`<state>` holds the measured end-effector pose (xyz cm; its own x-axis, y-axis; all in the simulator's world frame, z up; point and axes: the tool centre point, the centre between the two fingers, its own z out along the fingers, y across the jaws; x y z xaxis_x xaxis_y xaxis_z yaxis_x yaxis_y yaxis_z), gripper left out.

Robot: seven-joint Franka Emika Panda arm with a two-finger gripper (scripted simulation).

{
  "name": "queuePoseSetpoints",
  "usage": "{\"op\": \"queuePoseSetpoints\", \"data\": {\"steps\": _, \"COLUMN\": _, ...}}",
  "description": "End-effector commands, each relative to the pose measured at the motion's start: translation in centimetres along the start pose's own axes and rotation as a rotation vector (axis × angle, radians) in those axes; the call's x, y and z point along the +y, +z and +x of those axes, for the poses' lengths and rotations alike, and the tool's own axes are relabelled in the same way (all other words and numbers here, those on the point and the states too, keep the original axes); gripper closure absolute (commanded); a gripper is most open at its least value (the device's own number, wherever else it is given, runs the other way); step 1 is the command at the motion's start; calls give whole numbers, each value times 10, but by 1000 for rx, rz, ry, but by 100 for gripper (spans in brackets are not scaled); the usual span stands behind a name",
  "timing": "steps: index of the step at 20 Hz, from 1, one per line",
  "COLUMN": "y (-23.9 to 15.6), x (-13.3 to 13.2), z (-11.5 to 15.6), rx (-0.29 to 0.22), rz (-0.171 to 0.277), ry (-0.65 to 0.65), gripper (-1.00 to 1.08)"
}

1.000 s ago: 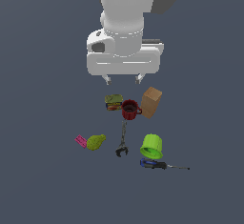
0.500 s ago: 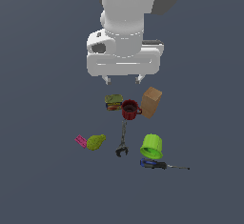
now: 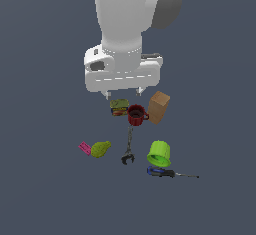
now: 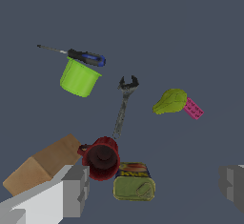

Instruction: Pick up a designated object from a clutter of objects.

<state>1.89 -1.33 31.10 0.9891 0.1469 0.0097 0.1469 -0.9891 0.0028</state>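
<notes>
The designated pink studded block lies flat at the exterior view's left end of the clutter, touching the yellow-green pear shape. It also shows in the wrist view, beside the pear. My gripper hangs open and empty above the olive can and red mug, well away from the block. In the wrist view my gripper has its fingers spread wide, with the can and mug below them.
A tan box leans beside the mug. A metal wrench lies in the middle. A lime-green cup stands over a blue-handled screwdriver at the exterior view's right.
My gripper has come down a little and shifted slightly to the exterior view's left. The objects have not moved.
</notes>
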Motion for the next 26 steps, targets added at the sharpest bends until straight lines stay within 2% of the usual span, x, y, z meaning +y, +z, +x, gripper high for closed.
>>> {"op": "queuePoseSetpoints", "data": {"steps": 1, "y": 10, "x": 8, "z": 5, "rx": -1, "rz": 1, "ry": -36, "gripper": -92}}
{"op": "queuePoseSetpoints", "data": {"steps": 14, "y": 77, "x": 64, "z": 30, "rx": -1, "rz": 8, "ry": -274, "gripper": -92}}
{"op": "queuePoseSetpoints", "data": {"steps": 26, "y": 147, "x": 118, "z": 39, "rx": -2, "rz": 9, "ry": -496, "gripper": -92}}
